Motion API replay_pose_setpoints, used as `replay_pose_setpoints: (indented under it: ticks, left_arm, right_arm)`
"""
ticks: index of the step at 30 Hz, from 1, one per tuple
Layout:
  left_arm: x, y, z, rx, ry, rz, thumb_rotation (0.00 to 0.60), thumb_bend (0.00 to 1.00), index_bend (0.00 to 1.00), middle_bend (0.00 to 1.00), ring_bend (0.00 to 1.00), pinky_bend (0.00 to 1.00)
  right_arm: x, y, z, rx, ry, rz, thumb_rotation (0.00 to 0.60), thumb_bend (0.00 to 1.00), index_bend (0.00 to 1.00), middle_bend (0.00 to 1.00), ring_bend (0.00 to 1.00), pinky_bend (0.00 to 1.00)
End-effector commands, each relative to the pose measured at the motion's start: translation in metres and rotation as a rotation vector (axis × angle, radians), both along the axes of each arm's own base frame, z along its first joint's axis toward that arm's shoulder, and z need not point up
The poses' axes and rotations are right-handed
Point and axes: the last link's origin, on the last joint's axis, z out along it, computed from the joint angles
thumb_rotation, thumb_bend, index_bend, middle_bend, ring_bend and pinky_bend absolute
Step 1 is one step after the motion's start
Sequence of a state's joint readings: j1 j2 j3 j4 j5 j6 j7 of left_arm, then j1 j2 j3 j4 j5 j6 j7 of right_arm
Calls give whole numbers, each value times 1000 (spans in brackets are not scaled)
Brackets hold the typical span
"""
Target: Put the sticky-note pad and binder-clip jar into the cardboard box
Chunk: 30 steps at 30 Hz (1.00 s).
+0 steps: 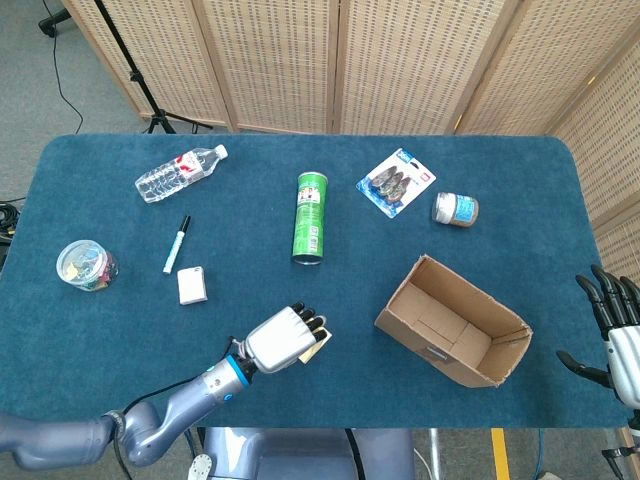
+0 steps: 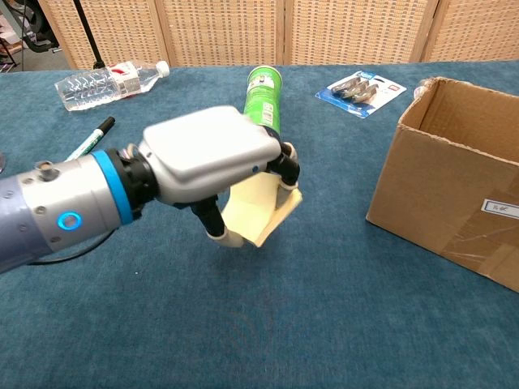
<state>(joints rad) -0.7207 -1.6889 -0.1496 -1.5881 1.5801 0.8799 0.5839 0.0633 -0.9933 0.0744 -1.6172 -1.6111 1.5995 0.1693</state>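
1. Left hand (image 1: 285, 340) is what I am driving now: its fingers are clamped around the sticky-note pad (image 2: 258, 209), which hangs pale yellow under the palm, lifted off the table (image 1: 330, 400).
2. From the head view I judge the pad is over the blue cloth between its starting side and the cardboard box (image 1: 455, 322), near the box's left end but not over the opening.
3. Right hand (image 1: 612, 318) sits at the table's right edge with fingers spread apart and nothing in them.
4. Inside the box I see only bare cardboard, so nothing is delivered; the first item is in transit, roughly a quarter of the job by my reckoning.
5. Far to the left, the binder-clip jar (image 1: 86, 265) stands upright and untouched, well apart from the box.
6. What remains for me: carry the pad over the rim, let go, then fetch the jar and drop it in too.
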Motion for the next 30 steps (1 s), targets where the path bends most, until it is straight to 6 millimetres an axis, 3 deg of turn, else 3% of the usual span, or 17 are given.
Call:
replay_pose_setpoints:
  ticks: [1,6,11,18,20,26,30]
  left_arm:
    - [8,-4,-12,-56,-9,41,600,0,7,0,0,11]
    - [6,-10,-2,-88,-79,75,600,0,0,0,0,0]
    - [-11,-10,35,-44,-178,103,600,0,0,0,0,0]
    - [-81,1,120,138,-239,261,600,0,0,0,0,0]
    - [-118,6,160,249,-261,386,600,0,0,0,0,0]
    - [-175,-21,220,363,-326,582,600,0,0,0,0,0]
    - [-206,-37,244,413,-323,697,600,0,0,0,0,0]
  right_arm:
    - [0,0,0,-2,1,0,600,0,4,0,0,0]
    - [0,0,1,-7,1,0,600,0,4,0,0,0]
    - [1,2,1,-14,1,4,600,0,4,0,0,0]
    - [2,2,-1,-13,10,7,600,0,4,0,0,0]
    - [4,2,-4,-5,26,12,600,0,4,0,0,0]
    - [8,2,-14,-1,65,37,600,0,4,0,0,0]
    - [12,1,-15,-16,69,68,600,0,4,0,0,0]
